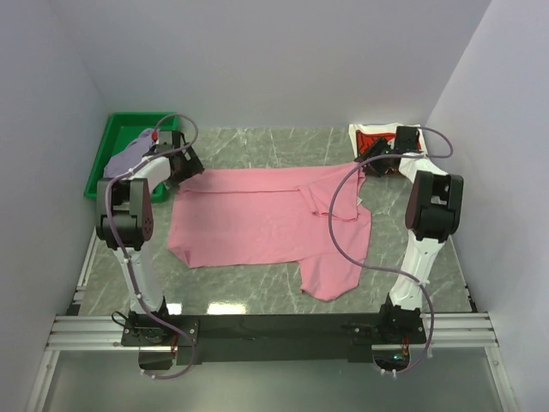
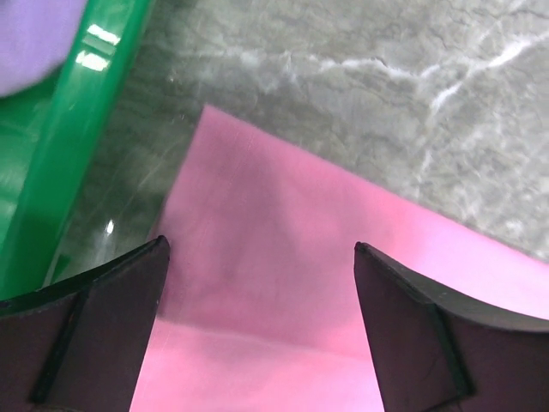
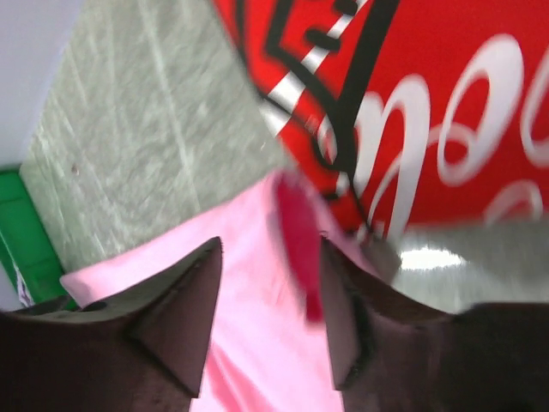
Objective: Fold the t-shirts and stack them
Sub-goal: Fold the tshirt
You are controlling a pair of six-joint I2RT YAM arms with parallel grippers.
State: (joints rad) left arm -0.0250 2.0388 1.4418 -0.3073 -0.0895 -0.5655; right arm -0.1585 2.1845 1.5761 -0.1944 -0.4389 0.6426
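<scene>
The pink tee [image 1: 266, 219] is spread flat, mostly unfolded, in the middle of the counter [image 1: 257, 146]. One sleeve is turned toward the lower right, and a fold line is seen along the back edge. The Coca-Cola tee [image 1: 364, 137] is folded at the upper right of the top view, against the back wall. The lavender tee [image 1: 129, 157] is bunched inside the green bin [image 1: 129, 120] at the upper left.

The left gripper [image 1: 187, 165] is placed at the pink tee's upper left corner, just beside the bin. In the left wrist view its fingers [image 2: 129, 292] are held wide apart with nothing between them. Flat pink cloth [image 2: 274, 197] is seen below the gap, with the bin wall [image 2: 60, 172] on the left and a patch of lavender [image 2: 34, 39] at the top left.

The right gripper [image 1: 369, 163] is placed at the pink tee's upper right corner, touching or just beside the Coca-Cola tee. In the right wrist view its fingers [image 3: 184, 300] are parted by a narrower gap. A raised pink edge [image 3: 296, 240] is seen in that gap, close to the right-hand finger. The cloth is not seen pinched from both sides, and the edge is blurred. The red print [image 3: 446, 103] fills the top right of that view, and grey counter [image 3: 129, 129] fills the upper left.
</scene>
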